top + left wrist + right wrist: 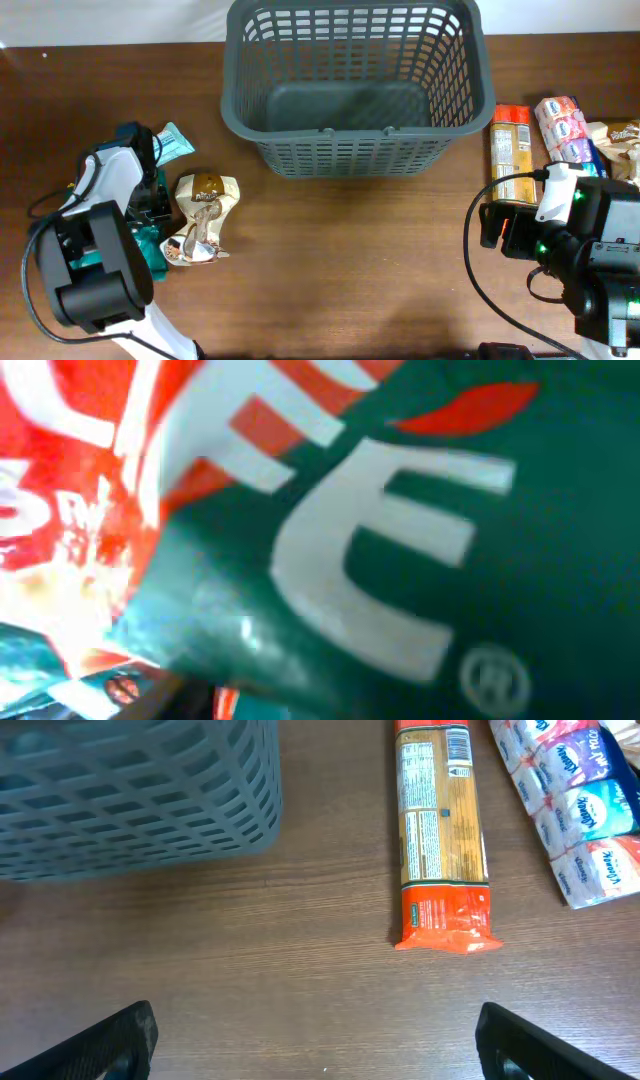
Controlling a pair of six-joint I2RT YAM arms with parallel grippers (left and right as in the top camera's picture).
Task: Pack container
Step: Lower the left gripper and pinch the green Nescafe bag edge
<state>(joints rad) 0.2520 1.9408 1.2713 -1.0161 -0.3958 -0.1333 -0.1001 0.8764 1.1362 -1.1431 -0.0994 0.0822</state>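
Container (350, 150), 12 o'clock, lies empty. Left claw (155, 200) meets green pack (450, 510) for pickup, closure unclear; right claw (315, 1040) apart.

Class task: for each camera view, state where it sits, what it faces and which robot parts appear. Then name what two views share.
Overhead: above the table, looking down at a slant on the basket, snack packs, left arm and right arm.
Left wrist: on the left arm, pressed close to a green and red packet; no fingers show.
Right wrist: on the right arm, facing down at the table; both tips of the open right hand show.
Shared: overhead and right wrist both show the basket and the orange packet.
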